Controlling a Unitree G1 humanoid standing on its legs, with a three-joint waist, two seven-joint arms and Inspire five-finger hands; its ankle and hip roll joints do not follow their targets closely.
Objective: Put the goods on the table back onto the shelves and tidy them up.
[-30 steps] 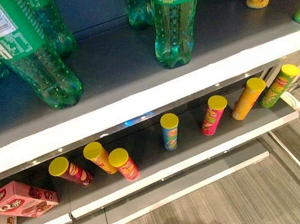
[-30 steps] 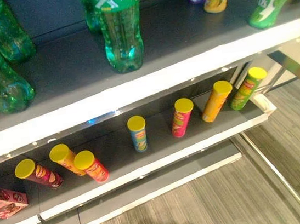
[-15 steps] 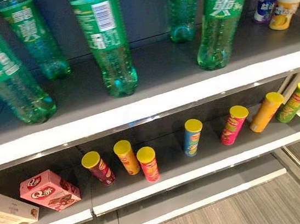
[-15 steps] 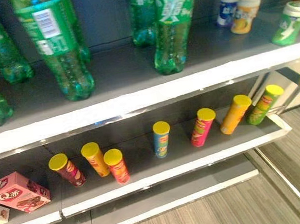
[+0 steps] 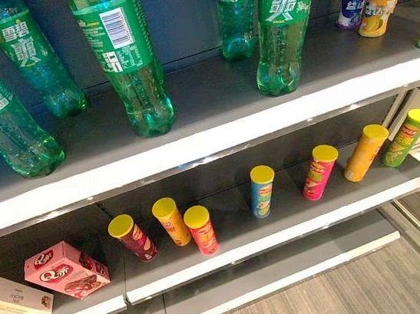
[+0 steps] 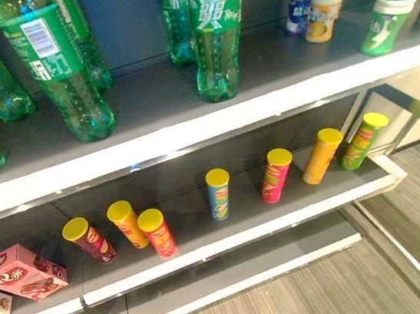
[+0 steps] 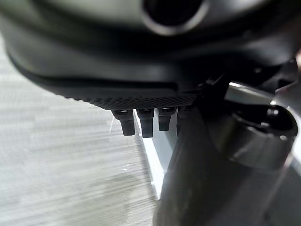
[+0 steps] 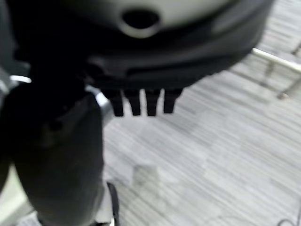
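**Kid:** What do your eyes see?

**Me:** In my left eye view I see an upper shelf (image 5: 215, 137) with tall green bottles (image 5: 125, 56) standing on it. At its right end stand small tubs (image 5: 378, 9), close together. Under it is a lower shelf (image 5: 282, 233). Chip cans (image 5: 262, 190) with yellow lids stand along it. Three cans stand close together near the middle, and the rest are spread out toward the right end. At the left end lies a pink box (image 5: 64, 270), with a pale box (image 5: 12, 298) just beside it, right at the edge.

**Kid:** And the other eye?

**Me:** My right eye view shows the same shelves. A green tub (image 6: 383, 23) stands near the front edge of the upper shelf, at its right end. Grey floor (image 6: 305, 291) lies below the shelves.

**Kid:** What is your left hand doing?

**Me:** In my left wrist view, my left hand (image 7: 141, 101) hangs over the grey floor. Its fingers (image 7: 145, 122) poke out straight in a row. They are loose and hold nothing.

**Kid:** And your right hand?

**Me:** In my right wrist view, my right hand (image 8: 141, 80) is over the floor too. Its fingers (image 8: 151, 102) are straight and loose, with nothing in them.

**Kid:** So where are the goods?

**Me:** All the ones I can see are on the shelves.
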